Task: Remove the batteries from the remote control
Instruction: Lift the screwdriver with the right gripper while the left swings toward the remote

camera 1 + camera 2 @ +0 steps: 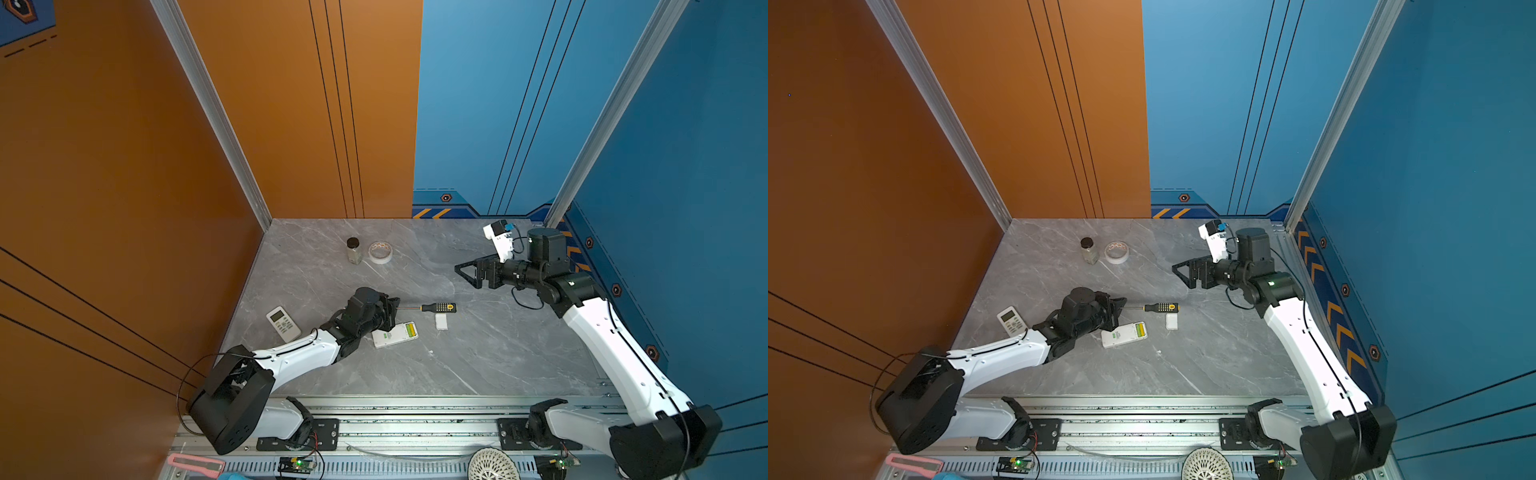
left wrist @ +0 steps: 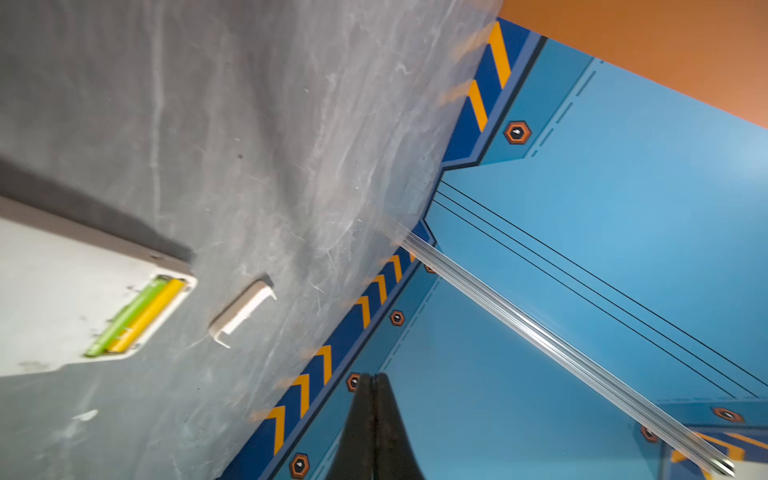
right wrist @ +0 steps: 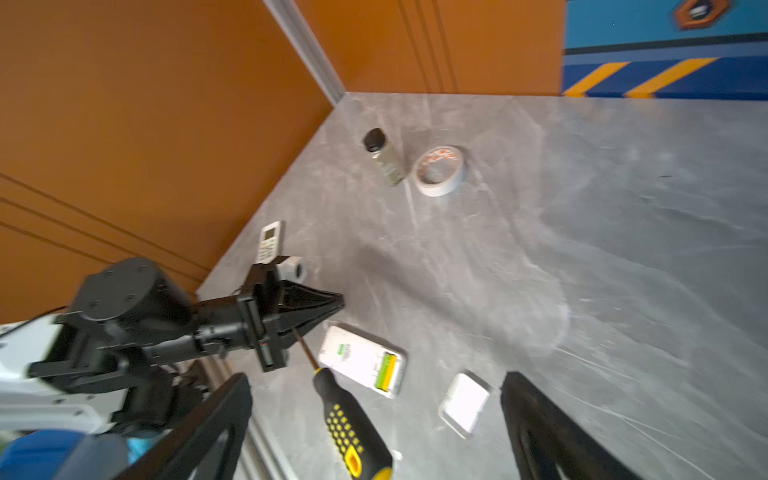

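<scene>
A white remote control (image 1: 390, 336) (image 1: 1119, 337) lies face down mid-table with its compartment open. The batteries (image 1: 410, 330) (image 2: 137, 316) (image 3: 388, 370), one green and one yellow-orange, sit side by side inside it. My left gripper (image 1: 397, 301) (image 2: 374, 376) (image 3: 340, 301) is shut on the shaft of a screwdriver, just above and behind the remote. The black-and-yellow screwdriver (image 1: 438, 307) (image 3: 353, 428) is held in the air, its handle pointing right. My right gripper (image 1: 461, 270) (image 3: 376, 378) hangs open, raised above the table to the right, holding nothing.
The small white battery cover (image 1: 441, 321) (image 2: 243, 311) (image 3: 465, 401) lies right of the remote. A second remote (image 1: 283, 324) lies face up near the orange wall. A dark-capped jar (image 1: 354, 250) and a tape roll (image 1: 380, 252) stand at the back.
</scene>
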Robot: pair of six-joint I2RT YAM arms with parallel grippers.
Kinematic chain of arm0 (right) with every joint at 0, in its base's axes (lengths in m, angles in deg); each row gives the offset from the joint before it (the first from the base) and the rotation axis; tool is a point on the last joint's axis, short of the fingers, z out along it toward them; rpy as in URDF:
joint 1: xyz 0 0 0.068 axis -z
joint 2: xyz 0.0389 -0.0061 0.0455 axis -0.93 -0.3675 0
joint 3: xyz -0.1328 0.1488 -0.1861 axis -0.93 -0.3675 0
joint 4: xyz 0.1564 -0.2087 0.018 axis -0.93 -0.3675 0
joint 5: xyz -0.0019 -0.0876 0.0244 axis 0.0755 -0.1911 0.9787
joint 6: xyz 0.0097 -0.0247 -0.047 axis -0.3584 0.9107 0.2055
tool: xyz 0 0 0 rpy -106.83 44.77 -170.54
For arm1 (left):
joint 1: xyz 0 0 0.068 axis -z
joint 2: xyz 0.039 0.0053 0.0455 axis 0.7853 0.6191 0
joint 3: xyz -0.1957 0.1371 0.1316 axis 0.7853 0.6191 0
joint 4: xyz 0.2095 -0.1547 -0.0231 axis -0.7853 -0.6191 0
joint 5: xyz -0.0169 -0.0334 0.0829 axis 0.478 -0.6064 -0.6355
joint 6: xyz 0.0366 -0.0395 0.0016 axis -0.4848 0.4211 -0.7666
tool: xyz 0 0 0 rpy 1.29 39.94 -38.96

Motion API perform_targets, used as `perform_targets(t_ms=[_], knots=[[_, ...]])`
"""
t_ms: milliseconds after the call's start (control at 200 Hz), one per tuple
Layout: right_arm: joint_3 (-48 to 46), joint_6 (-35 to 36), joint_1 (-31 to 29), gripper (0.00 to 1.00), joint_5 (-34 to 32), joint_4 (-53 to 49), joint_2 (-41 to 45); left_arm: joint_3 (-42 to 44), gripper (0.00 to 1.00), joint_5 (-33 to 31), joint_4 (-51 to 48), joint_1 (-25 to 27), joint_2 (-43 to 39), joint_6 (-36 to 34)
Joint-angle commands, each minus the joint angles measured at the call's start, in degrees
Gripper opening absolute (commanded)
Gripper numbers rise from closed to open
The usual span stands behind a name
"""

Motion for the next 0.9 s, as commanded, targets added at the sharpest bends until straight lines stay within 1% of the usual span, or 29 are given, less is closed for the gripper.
perform_targets(t_ms=[0,60,110,220,320,415,470,635,786,831,896], knots=[[-2.67,-5.81,-1.03,0.97,13.3,7.8,-2.73,0.78,0.0,0.11,10.99,-0.56,0.14,19.54],[-4.17,-5.69,-2.1,0.97,13.36,10.12,-3.55,0.42,0.0,0.19,14.51,-0.47,1.94,20.53],[-5.51,-4.41,-3.36,0.96,11.84,10.93,-3.62,-0.12,0.0,1.0,16.71,-0.38,3.39,20.99],[-4.62,3.32,-5.54,0.95,5.74,3.7,-4.93,-0.85,0.0,2.27,19.42,-0.2,5.18,21.62],[-4.39,5.94,-5.36,0.94,5.44,1.4,-5.96,-0.8,0.0,3.15,19.5,-0.2,5.01,21.49],[-4.33,8.42,-6.15,0.94,6.73,-0.78,-6.0,0.13,0.0,3.16,19.73,-0.36,4.63,21.44],[-4.27,10.55,-7.22,0.94,5.47,-3.17,-6.15,0.32,0.0,3.32,20.75,-0.6,4.82,21.44],[-6.04,9.94,-8.2,0.9,3.19,-1.27,-6.26,0.05,0.0,3.83,21.55,-0.41,5.19,20.85],[-5.2,8.63,-9.29,0.79,1.9,1.46,-6.71,-0.31,0.0,4.11,22.57,0.06,5.97,20.7],[-4.55,8.63,-9.32,0.73,1.94,1.13,-7.18,-0.36,0.0,4.29,22.75,0.27,6.22,20.58],[-3.95,8.63,-9.4,0.58,2.35,0.71,-7.65,-0.13,0.0,3.98,23.11,0.7,6.36,20.64]])
